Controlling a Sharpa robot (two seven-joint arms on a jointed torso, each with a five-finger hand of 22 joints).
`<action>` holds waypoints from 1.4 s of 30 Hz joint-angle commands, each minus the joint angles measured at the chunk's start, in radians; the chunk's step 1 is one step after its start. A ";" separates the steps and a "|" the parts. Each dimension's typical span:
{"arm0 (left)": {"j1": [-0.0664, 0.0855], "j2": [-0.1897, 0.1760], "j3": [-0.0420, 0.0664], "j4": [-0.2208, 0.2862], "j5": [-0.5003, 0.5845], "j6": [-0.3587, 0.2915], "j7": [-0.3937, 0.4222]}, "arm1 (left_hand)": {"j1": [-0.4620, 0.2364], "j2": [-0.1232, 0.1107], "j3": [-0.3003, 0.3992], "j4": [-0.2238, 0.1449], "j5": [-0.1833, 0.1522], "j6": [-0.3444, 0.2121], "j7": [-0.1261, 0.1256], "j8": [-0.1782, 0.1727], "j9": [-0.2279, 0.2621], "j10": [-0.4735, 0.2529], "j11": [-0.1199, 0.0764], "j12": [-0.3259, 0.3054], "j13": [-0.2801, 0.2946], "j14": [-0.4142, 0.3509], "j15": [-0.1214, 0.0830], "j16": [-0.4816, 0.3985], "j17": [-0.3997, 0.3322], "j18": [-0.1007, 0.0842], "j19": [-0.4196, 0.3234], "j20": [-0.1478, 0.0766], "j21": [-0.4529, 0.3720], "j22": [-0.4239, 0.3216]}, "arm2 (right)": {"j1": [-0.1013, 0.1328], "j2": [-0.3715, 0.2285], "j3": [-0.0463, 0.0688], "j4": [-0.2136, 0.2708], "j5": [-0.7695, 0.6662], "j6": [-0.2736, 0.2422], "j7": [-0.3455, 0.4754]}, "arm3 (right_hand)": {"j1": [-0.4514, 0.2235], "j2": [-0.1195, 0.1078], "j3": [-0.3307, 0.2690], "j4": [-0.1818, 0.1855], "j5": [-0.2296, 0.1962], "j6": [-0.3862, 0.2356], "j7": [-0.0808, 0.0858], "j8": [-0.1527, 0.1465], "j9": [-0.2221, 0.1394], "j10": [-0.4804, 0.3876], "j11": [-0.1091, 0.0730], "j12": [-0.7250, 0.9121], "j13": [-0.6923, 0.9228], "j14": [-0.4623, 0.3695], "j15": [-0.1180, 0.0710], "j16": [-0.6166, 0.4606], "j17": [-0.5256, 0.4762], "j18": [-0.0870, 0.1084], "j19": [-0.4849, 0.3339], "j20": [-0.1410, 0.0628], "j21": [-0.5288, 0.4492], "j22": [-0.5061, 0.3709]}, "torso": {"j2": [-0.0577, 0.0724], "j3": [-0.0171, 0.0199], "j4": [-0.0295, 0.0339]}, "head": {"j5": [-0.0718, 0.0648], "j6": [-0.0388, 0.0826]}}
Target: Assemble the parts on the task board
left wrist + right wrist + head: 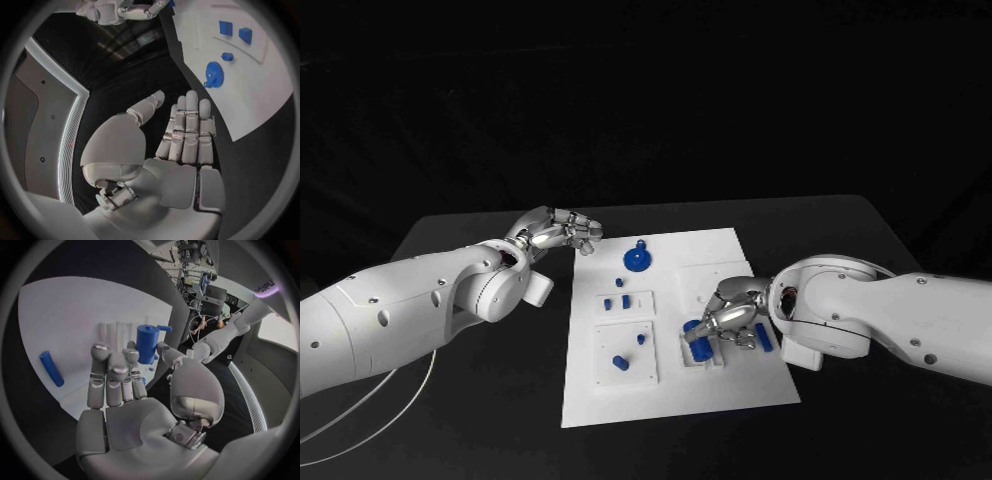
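Observation:
The white task board [678,395] lies in the middle of the black table. My right hand [730,318] hovers over the board's right side, and its thumb and fingers [115,367] pinch an upright blue cylinder [147,342] with a small side peg, also seen as the blue cylinder [692,340]. A blue rod [51,368] lies flat on the board beside that hand. My left hand [560,232] hangs at the board's far left corner, over the table; the left hand [187,135] has straight fingers and holds nothing. A blue gear [636,260] lies on the board near it.
Several small blue pieces [626,300] sit in the board's left-hand recesses, two of them square blocks [226,27]. The gear [214,75] lies close to the board's edge. Bare black table [473,400] surrounds the board, and a white cable [387,400] trails under my left arm.

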 commanded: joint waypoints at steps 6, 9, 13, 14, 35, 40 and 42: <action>0.001 0.000 0.001 0.004 0.005 0.011 0.006 | -0.020 -0.002 -0.002 0.016 -0.013 -0.009 0.000 0.007 -0.002 -0.009 -0.002 -0.004 -0.002 0.007 -0.003 -0.012 0.007 0.009 -0.002 0.001 -0.007 0.003 | 0.000 0.021 -0.018 -0.026 -0.037 0.037 -0.060 | -0.021 -0.015 -0.017 0.003 -0.001 -0.003 0.007 -0.005 0.001 -0.001 -0.004 0.004 0.000 -0.002 -0.005 0.005 0.002 0.044 -0.004 -0.004 0.004 0.017 | 0.000 0.0011 0.0005 | 0.006 -0.002; 0.001 -0.001 0.001 0.005 0.005 0.011 0.008 | -0.022 -0.002 -0.002 0.018 -0.014 -0.009 0.000 0.007 -0.002 -0.009 -0.002 -0.004 -0.002 0.008 -0.002 -0.013 0.009 0.009 -0.002 0.001 -0.008 0.003 | -0.001 0.028 -0.024 -0.029 -0.040 0.034 -0.060 | -0.024 -0.016 -0.020 0.005 -0.001 -0.002 0.007 -0.005 0.001 -0.001 -0.004 0.003 0.000 -0.002 -0.005 0.005 0.003 0.044 -0.005 -0.004 0.004 0.017 | 0.000 0.0014 0.0004 | 0.006 -0.002; 0.001 -0.002 0.001 0.005 0.005 0.012 0.007 | -0.027 -0.002 -0.002 0.026 -0.019 -0.010 0.000 0.007 -0.002 -0.009 -0.002 -0.004 -0.002 0.009 -0.003 -0.016 0.013 0.009 -0.002 0.001 -0.009 0.004 | -0.004 0.034 -0.026 -0.030 -0.049 0.034 -0.060 | -0.026 -0.019 -0.021 0.005 -0.001 -0.002 0.006 -0.005 0.002 -0.001 -0.005 0.003 0.000 -0.002 -0.006 0.005 0.003 0.044 -0.005 -0.005 0.004 0.017 | 0.000 0.0017 -0.0006 | 0.008 -0.002; 0.001 -0.001 0.001 0.005 0.005 0.012 0.007 | -0.027 -0.002 -0.002 0.026 -0.019 -0.010 0.000 0.007 -0.002 -0.009 -0.002 -0.004 -0.002 0.009 -0.003 -0.017 0.014 0.009 -0.002 0.001 -0.009 0.004 | -0.005 0.035 -0.027 -0.030 -0.049 0.033 -0.060 | -0.026 -0.019 -0.021 0.005 -0.001 -0.002 0.006 -0.005 0.002 -0.001 -0.005 0.003 0.000 -0.002 -0.006 0.005 0.003 0.044 -0.005 -0.005 0.004 0.017 | 0.000 0.0016 -0.0009 | 0.009 -0.003; 0.001 -0.003 0.001 0.005 0.006 0.012 0.004 | -0.034 -0.002 -0.002 0.039 -0.024 -0.012 0.000 0.008 -0.003 -0.011 -0.001 -0.004 -0.002 0.011 -0.003 -0.023 0.023 0.010 -0.001 0.001 -0.012 0.007 | -0.014 0.046 -0.028 -0.034 -0.065 0.016 -0.021 | -0.073 -0.083 -0.074 0.013 0.000 -0.005 0.006 -0.008 0.004 -0.003 -0.004 0.001 0.000 -0.005 -0.006 0.004 0.005 0.044 -0.009 -0.006 0.004 0.016 | 0.000 0.0014 -0.0012 | 0.017 -0.007; 0.001 -0.003 0.001 0.003 0.006 0.011 0.003 | -0.034 -0.003 -0.002 0.039 -0.024 -0.012 0.001 0.008 -0.003 -0.011 -0.001 -0.004 -0.003 0.011 -0.003 -0.024 0.023 0.010 -0.001 0.001 -0.013 0.007 | -0.014 0.044 -0.028 -0.033 -0.077 0.014 -0.013 | -0.124 -0.042 -0.260 -0.098 -0.001 -0.010 0.001 -0.013 0.009 -0.011 -0.010 -0.004 0.001 -0.014 -0.012 0.001 0.008 0.044 -0.029 -0.021 -0.006 0.011 | 0.000 0.0016 -0.0012 | 0.019 -0.007; 0.001 -0.003 0.001 0.003 0.006 0.012 0.002 | -0.034 -0.003 -0.002 0.040 -0.024 -0.012 0.001 0.008 -0.003 -0.011 -0.001 -0.004 -0.003 0.011 -0.003 -0.024 0.024 0.010 -0.001 0.001 -0.013 0.007 | -0.014 0.043 -0.028 -0.034 -0.082 0.017 -0.012 | -0.129 -0.048 -0.263 -0.097 -0.001 -0.010 0.001 -0.014 0.009 -0.011 -0.011 -0.005 0.001 -0.014 -0.013 0.000 0.008 0.044 -0.029 -0.023 -0.008 0.009 | 0.000 0.0016 -0.0014 | 0.020 -0.007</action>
